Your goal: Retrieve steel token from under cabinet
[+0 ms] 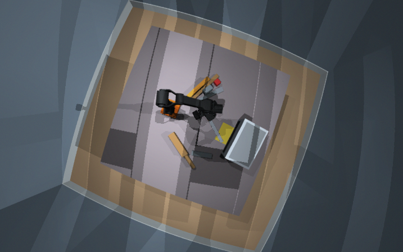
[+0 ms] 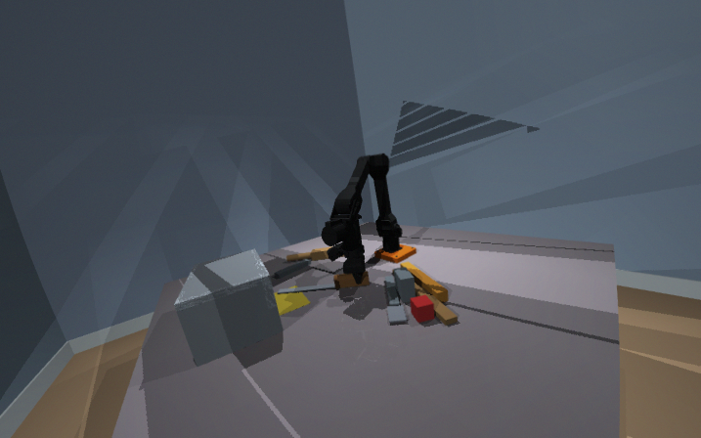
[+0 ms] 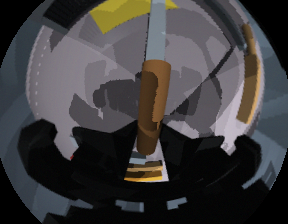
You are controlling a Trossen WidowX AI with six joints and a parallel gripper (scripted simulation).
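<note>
Gripping the brown handle (image 2: 351,281) (image 3: 155,95), fingers part-open.

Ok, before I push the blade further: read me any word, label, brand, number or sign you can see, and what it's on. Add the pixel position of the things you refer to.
None that I can read: no lettering shows on the cabinet (image 1: 247,142) (image 2: 249,326), the yellow patch (image 1: 223,131) (image 2: 293,300) (image 3: 120,16) or the red cube (image 1: 217,81) (image 2: 421,309).
The arm's black housings are too small and dark to rule out a brand mark.
</note>
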